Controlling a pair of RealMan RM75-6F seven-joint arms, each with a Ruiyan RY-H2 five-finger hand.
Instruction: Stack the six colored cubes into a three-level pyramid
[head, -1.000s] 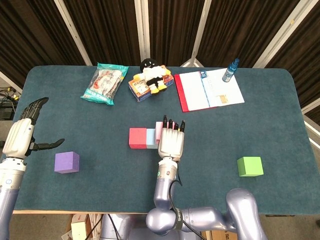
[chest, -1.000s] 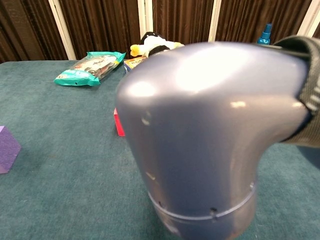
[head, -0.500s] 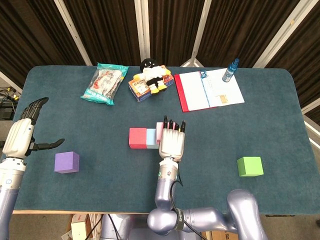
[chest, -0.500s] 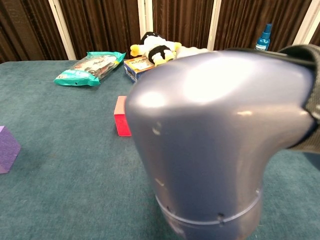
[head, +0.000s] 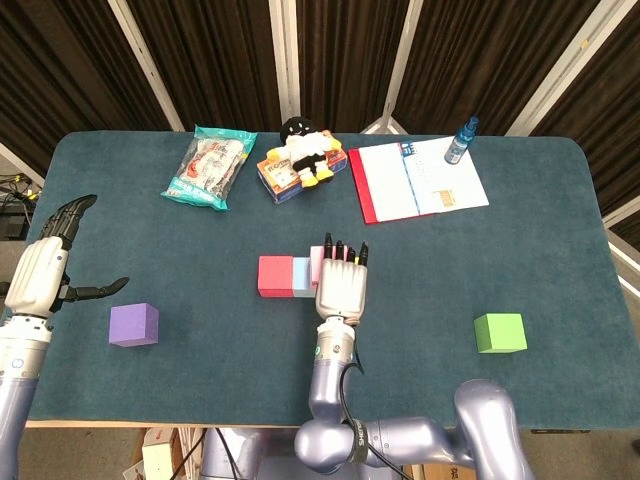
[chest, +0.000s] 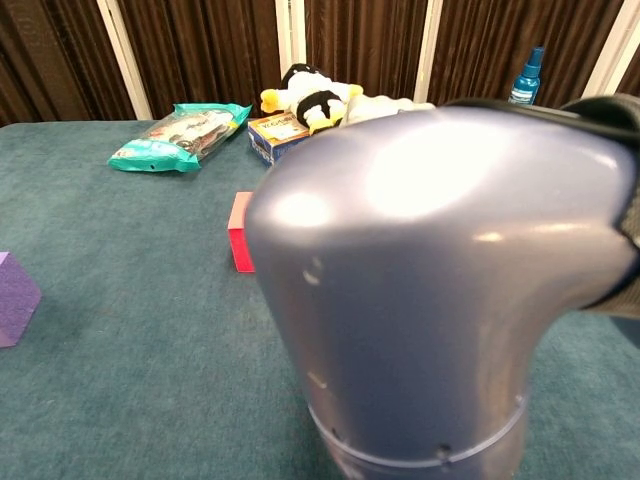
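A red cube and a light blue cube stand touching in a row at the table's middle, with a pink cube on top at the light blue one's right. My right hand (head: 342, 285) lies back-up with straight fingers against the right end of that row, hiding most of the pink cube. Whatever is under its palm is hidden. A purple cube (head: 134, 324) sits front left, a green cube (head: 500, 332) front right. At the left table edge my left hand (head: 45, 265) hovers with fingers spread, holding nothing. In the chest view my right arm (chest: 440, 290) blocks most of the scene; the red cube (chest: 241, 235) and purple cube (chest: 12, 297) show.
Along the back of the teal table (head: 520, 250) lie a snack bag (head: 208, 166), a small box with a penguin plush (head: 300, 152), an open red folder (head: 415, 180) and a blue spray bottle (head: 461, 140).
My right arm's elbow shifted slightly right in the chest view, uncovering more of the red cube. The right hand barely moved; the left hand stayed still.
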